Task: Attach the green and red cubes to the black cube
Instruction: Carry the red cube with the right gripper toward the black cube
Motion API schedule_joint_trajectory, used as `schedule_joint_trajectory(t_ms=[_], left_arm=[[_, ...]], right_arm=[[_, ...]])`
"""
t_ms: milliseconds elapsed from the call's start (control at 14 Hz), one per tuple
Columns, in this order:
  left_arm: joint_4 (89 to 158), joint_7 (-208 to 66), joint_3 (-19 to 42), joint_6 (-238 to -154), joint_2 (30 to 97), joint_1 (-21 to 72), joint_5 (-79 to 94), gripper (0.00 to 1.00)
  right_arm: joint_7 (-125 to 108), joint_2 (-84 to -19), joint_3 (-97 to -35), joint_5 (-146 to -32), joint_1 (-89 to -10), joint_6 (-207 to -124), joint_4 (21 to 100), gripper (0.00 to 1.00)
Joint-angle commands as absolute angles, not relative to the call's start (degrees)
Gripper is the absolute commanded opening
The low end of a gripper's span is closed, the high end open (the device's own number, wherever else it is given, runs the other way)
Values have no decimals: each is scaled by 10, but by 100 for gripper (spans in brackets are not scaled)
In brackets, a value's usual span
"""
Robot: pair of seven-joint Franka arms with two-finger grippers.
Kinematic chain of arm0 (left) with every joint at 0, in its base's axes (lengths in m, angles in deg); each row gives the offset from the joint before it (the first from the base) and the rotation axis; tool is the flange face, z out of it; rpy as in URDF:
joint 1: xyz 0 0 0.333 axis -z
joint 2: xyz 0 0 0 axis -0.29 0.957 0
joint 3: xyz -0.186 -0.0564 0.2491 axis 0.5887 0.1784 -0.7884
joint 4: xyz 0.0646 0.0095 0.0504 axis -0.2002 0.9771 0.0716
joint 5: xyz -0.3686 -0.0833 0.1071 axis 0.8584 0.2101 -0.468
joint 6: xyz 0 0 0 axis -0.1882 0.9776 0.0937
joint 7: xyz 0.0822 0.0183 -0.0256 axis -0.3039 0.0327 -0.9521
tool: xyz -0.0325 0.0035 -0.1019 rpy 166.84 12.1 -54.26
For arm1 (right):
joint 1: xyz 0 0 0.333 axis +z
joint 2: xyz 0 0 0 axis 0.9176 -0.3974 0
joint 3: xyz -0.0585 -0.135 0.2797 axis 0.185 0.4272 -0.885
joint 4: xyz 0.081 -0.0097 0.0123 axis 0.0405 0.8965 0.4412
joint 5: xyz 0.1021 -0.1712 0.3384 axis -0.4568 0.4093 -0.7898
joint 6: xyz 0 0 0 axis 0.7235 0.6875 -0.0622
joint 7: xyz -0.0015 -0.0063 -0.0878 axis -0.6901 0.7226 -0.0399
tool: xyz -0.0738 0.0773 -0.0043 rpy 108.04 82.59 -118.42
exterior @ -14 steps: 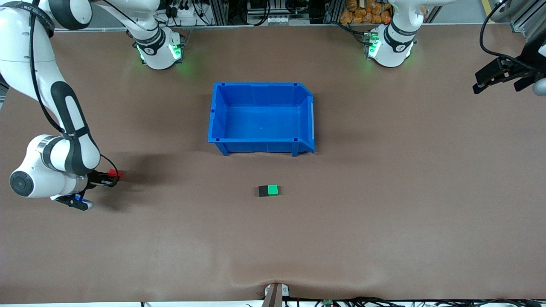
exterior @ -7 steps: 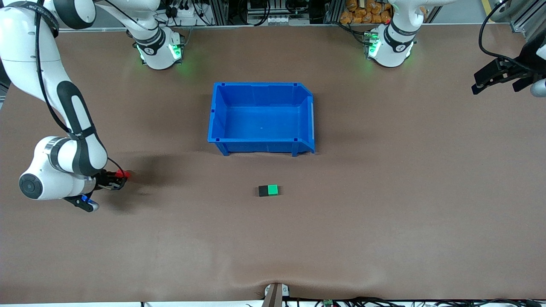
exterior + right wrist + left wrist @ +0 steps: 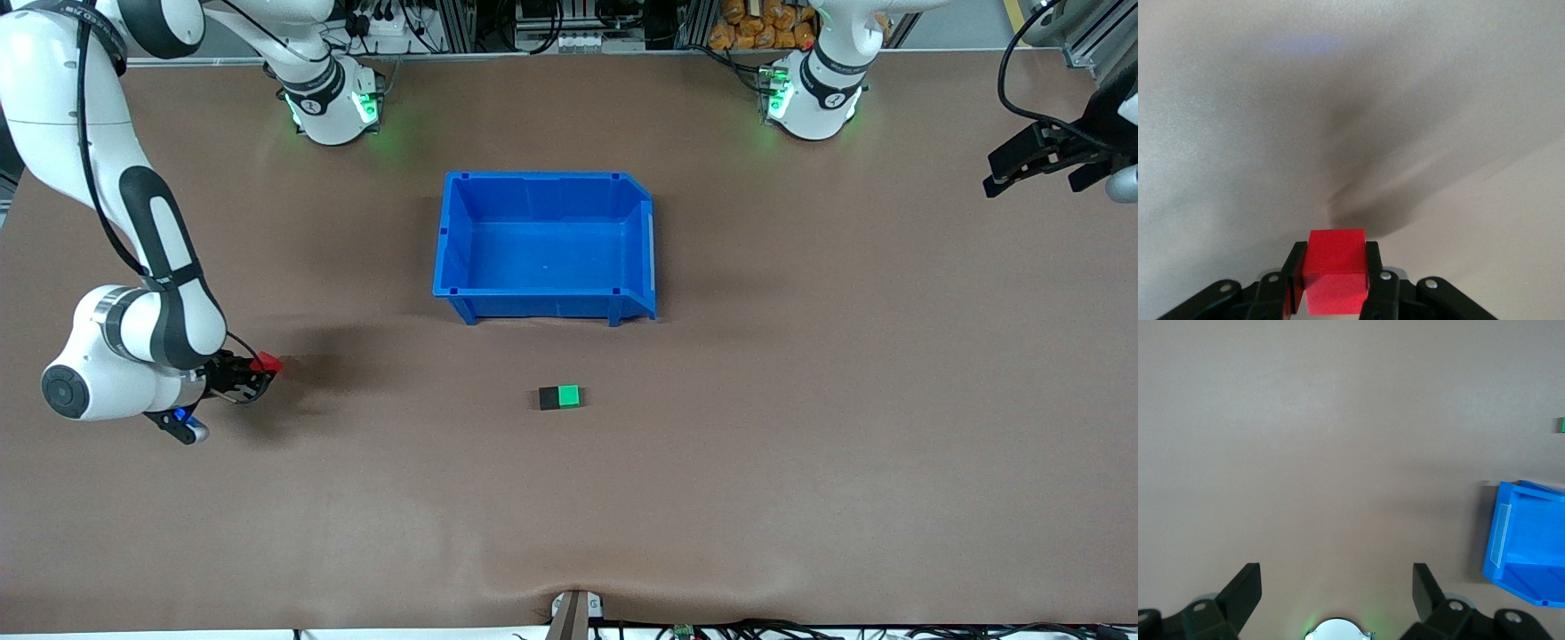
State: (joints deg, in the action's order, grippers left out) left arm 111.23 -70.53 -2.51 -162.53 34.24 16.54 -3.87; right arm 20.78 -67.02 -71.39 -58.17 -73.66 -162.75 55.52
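The green cube [image 3: 569, 396] and the black cube [image 3: 549, 398] sit touching side by side on the table, nearer the front camera than the blue bin. My right gripper [image 3: 258, 369] is shut on the red cube [image 3: 266, 362] and holds it just above the table at the right arm's end. In the right wrist view the red cube [image 3: 1335, 270] sits between the two fingers [image 3: 1293, 273]. My left gripper [image 3: 1036, 164] is open and empty, high over the left arm's end of the table, waiting. A sliver of the green cube [image 3: 1561, 425] shows in the left wrist view.
The blue bin [image 3: 462, 293] stands empty mid-table, farther from the front camera than the joined cubes; it also shows in the left wrist view [image 3: 1511, 540]. The arm bases [image 3: 329, 102] stand along the table's back edge.
My right gripper has carried the red cube a short way toward the joined cubes and lifted slightly. The left arm has barely moved.
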Motion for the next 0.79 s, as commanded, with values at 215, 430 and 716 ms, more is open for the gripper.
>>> schedule_joint_trajectory(t_ms=[215,430,716], left_arm=[[1117,-693,-26,-1630,335,162,-43,100],[1117,-693,-26,-1632,334,162,-43,100],[1117,-695,-25,-1638,337,162,-43,100]], right_arm=[[252,-658,-713,-623,-727,-1615,555,0],[294,-658,-713,-624,-713,-1610,555,0],[339,-651,-714,-625,-698,-1608,555,0]])
